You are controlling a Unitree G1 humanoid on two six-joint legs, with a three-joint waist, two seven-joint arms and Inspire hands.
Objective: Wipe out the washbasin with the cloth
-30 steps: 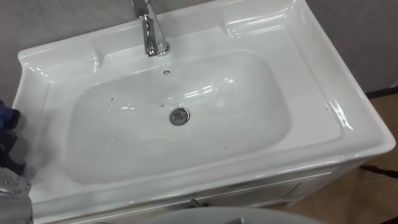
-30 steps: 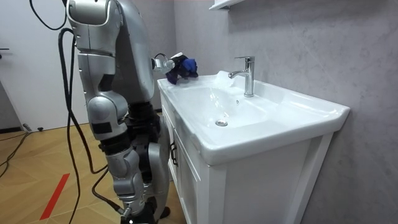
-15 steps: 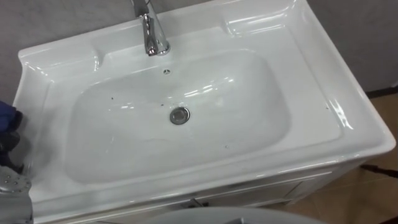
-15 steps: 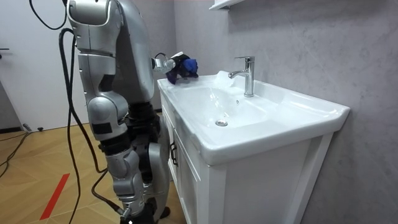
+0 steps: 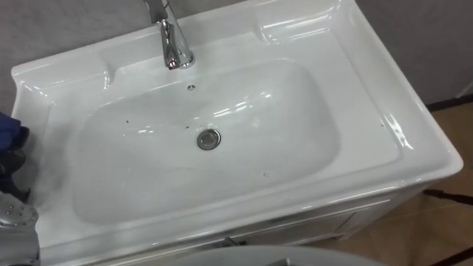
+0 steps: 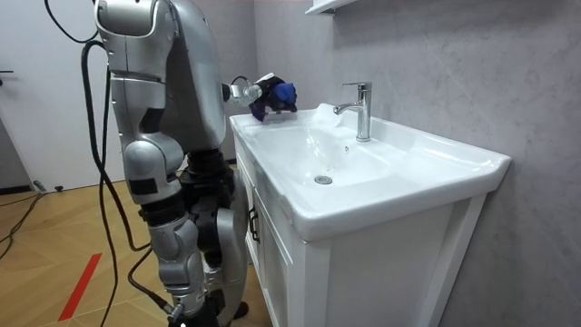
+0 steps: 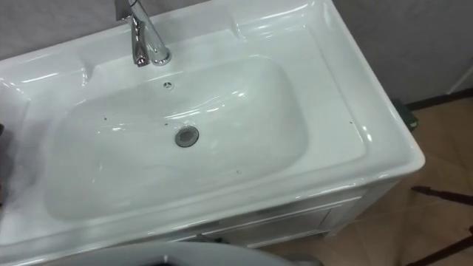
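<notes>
The white basin [image 5: 318, 89] lies in front of me with a chrome tap [image 5: 171, 44] at its back and a drain [image 5: 208, 138] in the bowl's middle. Small dark specks dot the bowl. My left hand [image 5: 12, 161] is at the basin's left rim, shut on a dark blue cloth [image 5: 7, 127]. In the room view the cloth [image 6: 277, 94] is held just above the rim's far corner by that hand [image 6: 247, 90]. I stand close against the cabinet's front, and my right arm [image 6: 147, 168] hangs at my side.
The basin sits on a white cabinet [image 6: 272, 263] against a grey wall [image 6: 454, 64]. The rim [image 5: 414, 140] ends on the right, with wooden floor [image 5: 443, 229] below. A shelf [image 6: 331, 5] is above the tap.
My left hand has lifted the blue cloth a little and carried it slightly toward the tap. The eye view has shifted a bit to the right.
</notes>
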